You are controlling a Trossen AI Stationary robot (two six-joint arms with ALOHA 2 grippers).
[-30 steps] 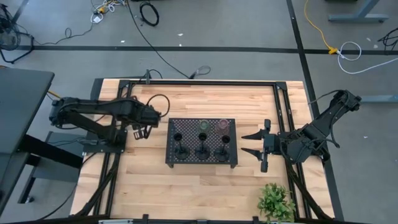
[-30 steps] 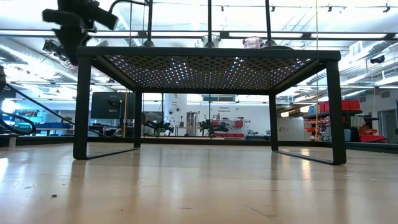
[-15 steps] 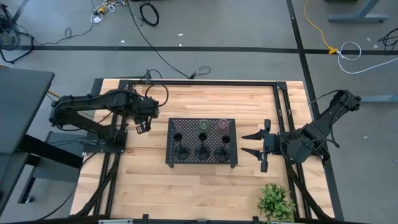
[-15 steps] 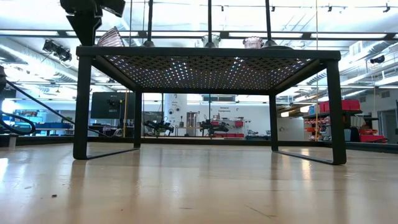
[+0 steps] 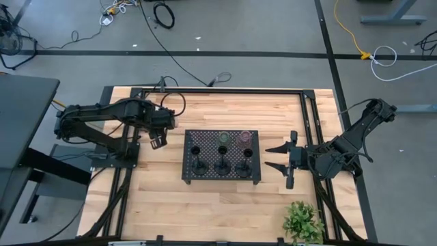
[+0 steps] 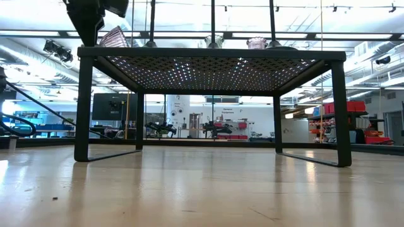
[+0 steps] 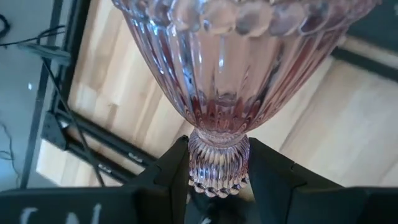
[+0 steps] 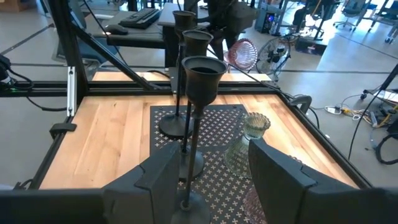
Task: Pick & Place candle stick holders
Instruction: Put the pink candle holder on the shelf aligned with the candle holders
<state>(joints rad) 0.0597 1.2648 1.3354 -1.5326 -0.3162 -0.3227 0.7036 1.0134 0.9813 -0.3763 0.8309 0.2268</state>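
My left gripper [image 5: 157,140] is shut on a pinkish ribbed glass holder [image 7: 230,74], just left of the black perforated tray [image 5: 220,176] and higher than its top [image 6: 115,38]. On the tray, three black stemmed holders [image 5: 221,165] stand in the near row. A pale green glass holder [image 5: 222,139] and a pinkish one [image 5: 244,139] stand in the far row. My right gripper [image 5: 276,157] is open and empty, right of the tray. My left gripper pinches the pinkish holder at its narrow ribbed waist [image 7: 217,155] between the two fingers [image 7: 177,171]. The wide fluted bowl reaches out past the fingertips. The holder is tilted and lifted clear of the table, beside the tray's left end.
A small leafy plant [image 5: 302,222] stands at the table's near right corner. The tray stands on thin legs [image 6: 83,107] with open room beneath it. Bare wood lies on the near side of the tray and to its left. A black frame rail [image 5: 225,91] borders the far edge.
My left gripper has gone a little toward the table's far edge and toward the tray, carrying the pinkish holder. The holder now shows beside the tray's left end in the low view. Nearly all of this came in the first half second.
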